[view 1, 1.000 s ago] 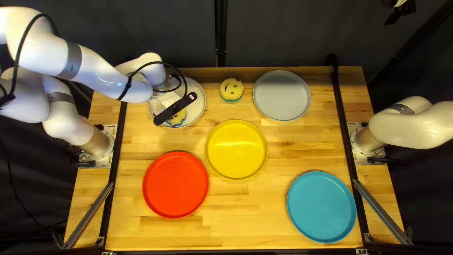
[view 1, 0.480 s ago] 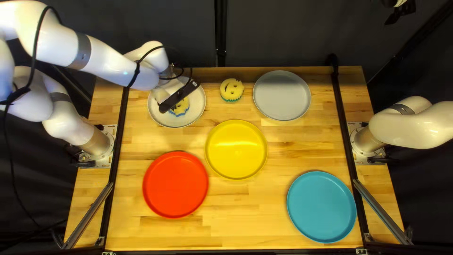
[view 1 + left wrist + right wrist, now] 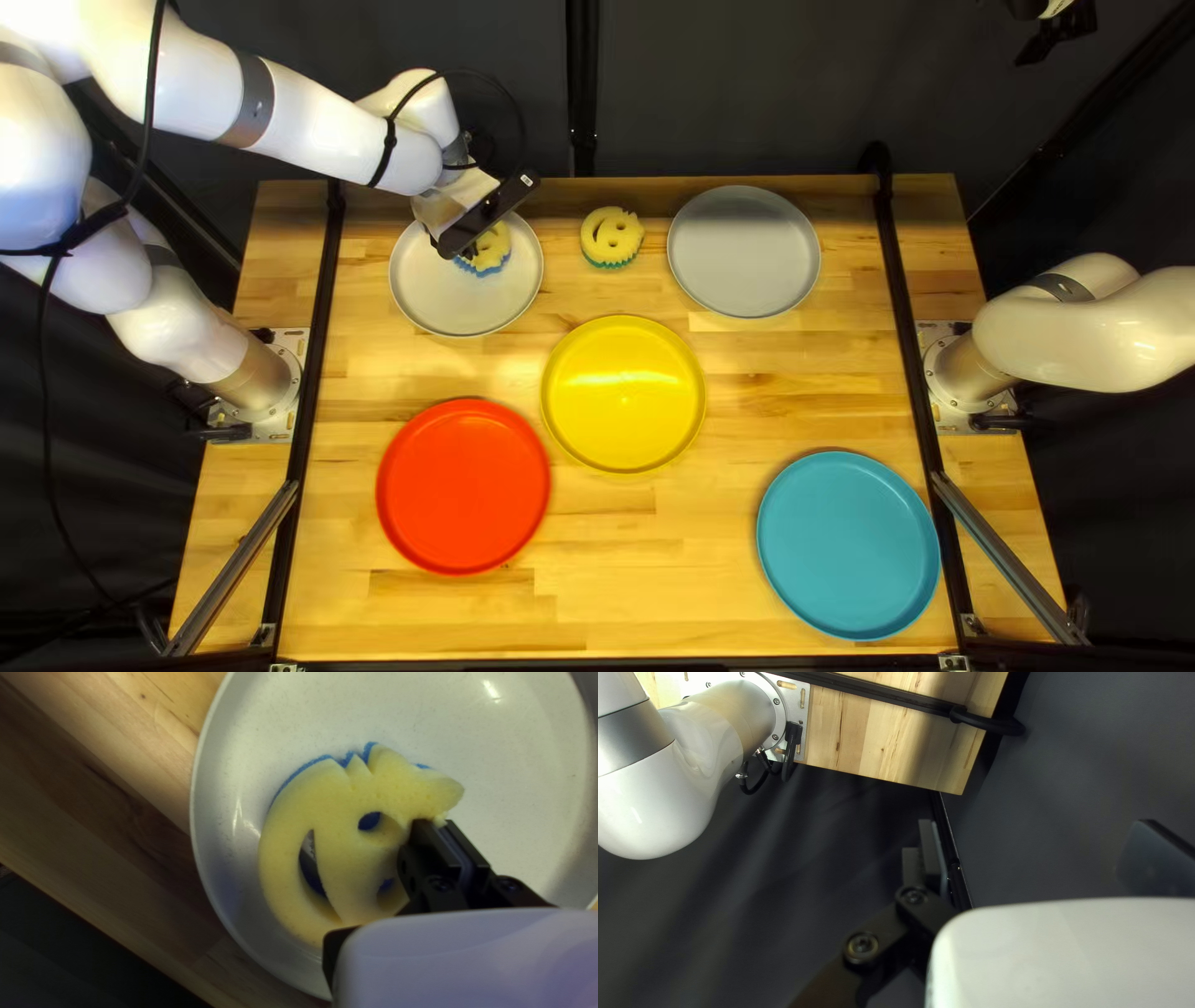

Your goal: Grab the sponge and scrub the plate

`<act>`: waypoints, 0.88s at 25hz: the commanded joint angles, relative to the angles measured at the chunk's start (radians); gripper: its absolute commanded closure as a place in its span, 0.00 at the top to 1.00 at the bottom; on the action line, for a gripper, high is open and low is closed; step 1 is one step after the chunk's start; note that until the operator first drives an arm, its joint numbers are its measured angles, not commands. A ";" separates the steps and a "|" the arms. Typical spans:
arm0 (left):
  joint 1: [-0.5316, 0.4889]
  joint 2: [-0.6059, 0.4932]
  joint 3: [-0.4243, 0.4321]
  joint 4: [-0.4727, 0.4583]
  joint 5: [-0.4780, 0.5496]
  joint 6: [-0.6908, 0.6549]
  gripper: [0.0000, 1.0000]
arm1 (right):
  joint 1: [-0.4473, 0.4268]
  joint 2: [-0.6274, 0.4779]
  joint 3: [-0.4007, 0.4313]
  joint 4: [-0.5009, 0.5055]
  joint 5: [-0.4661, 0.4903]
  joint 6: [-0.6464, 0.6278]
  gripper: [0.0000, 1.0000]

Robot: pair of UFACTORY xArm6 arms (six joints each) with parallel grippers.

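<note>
A yellow sponge [image 3: 339, 806] lies over the far part of a white plate [image 3: 523, 790], near the left end of the surface [image 3: 647, 566]; whether it presses on the plate or floats just above is hard to tell. The pick-up looks done and the scrubbing seems to be in hand. The next move calls for light, even pressure and a sweep back across the bare near half of the plate, without tipping its rim.

The sponge is a smiling face: round, with two eye holes, a curved mouth slot and a jagged crest like hair. Its yellow side is up; a blue layer shows beneath along the edge. The foam bunches where it is gripped and should give easily, perhaps folding or slipping if pushed hard.

The left hand [image 3: 443, 826] is narrow, pinching the sponge by one side of the face, next to the eyes. Beyond the plate sit a second smiling sponge [image 3: 611, 237] and a grey plate [image 3: 745, 252], then nearer, yellow [image 3: 624, 398], red [image 3: 463, 487] and blue [image 3: 848, 545] plates. The right hand [image 3: 1037, 837] is wide, holding nothing, off past the surface's edge.
</note>
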 commanded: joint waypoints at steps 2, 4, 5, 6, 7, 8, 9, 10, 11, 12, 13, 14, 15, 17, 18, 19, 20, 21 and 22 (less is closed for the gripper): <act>-0.039 -0.112 0.105 -0.010 0.005 -0.040 0.00 | 0.000 0.000 0.000 0.000 0.000 0.000 1.00; -0.068 -0.172 0.158 -0.024 0.009 -0.066 0.00 | 0.000 0.000 0.000 0.000 0.000 0.000 1.00; -0.083 -0.194 0.176 -0.028 0.011 -0.081 0.00 | 0.000 0.000 0.000 0.000 0.000 0.000 1.00; -0.106 -0.233 0.203 -0.031 0.020 -0.107 0.00 | 0.000 0.000 0.000 0.000 0.000 0.000 1.00; -0.118 -0.260 0.219 -0.030 0.028 -0.125 0.00 | 0.000 0.000 0.000 0.000 0.000 0.000 1.00; -0.126 -0.284 0.231 -0.029 0.037 -0.138 0.00 | 0.000 0.000 0.000 0.000 0.000 0.000 1.00; -0.140 -0.328 0.251 -0.024 0.055 -0.163 0.00 | 0.000 0.000 0.000 0.000 0.000 0.000 1.00; -0.144 -0.341 0.257 -0.022 0.060 -0.170 0.00 | 0.000 0.000 0.000 0.000 0.000 0.000 1.00; -0.153 -0.371 0.268 -0.016 0.072 -0.189 0.00 | 0.000 0.000 0.000 0.000 0.000 0.000 1.00; -0.156 -0.382 0.273 -0.012 0.076 -0.198 0.00 | 0.000 0.000 0.000 0.000 0.000 0.000 1.00; -0.155 -0.387 0.277 -0.010 0.077 -0.200 0.00 | 0.000 0.000 0.000 0.000 0.000 0.000 1.00; -0.151 -0.387 0.280 -0.010 0.074 -0.198 0.00 | 0.000 0.000 0.000 0.000 0.000 0.000 1.00; -0.146 -0.384 0.281 -0.010 0.071 -0.194 0.00 | 0.000 0.000 0.000 0.000 0.000 0.000 1.00; -0.133 -0.367 0.279 -0.013 0.061 -0.180 0.00 | 0.000 0.000 0.000 0.000 0.000 0.000 1.00; -0.129 -0.362 0.278 -0.014 0.059 -0.175 0.00 | 0.000 0.000 0.000 0.000 0.000 0.000 1.00; -0.123 -0.353 0.277 -0.017 0.054 -0.167 0.00 | 0.000 0.000 0.000 0.000 0.000 0.000 1.00; -0.119 -0.349 0.277 -0.018 0.052 -0.162 0.00 | 0.000 0.000 0.000 0.000 0.000 0.000 1.00; -0.111 -0.337 0.278 -0.021 0.045 -0.152 0.00 | 0.000 0.000 0.000 0.000 0.000 0.000 1.00; -0.103 -0.327 0.280 -0.024 0.038 -0.140 0.00 | 0.000 0.000 0.000 0.000 0.000 0.000 1.00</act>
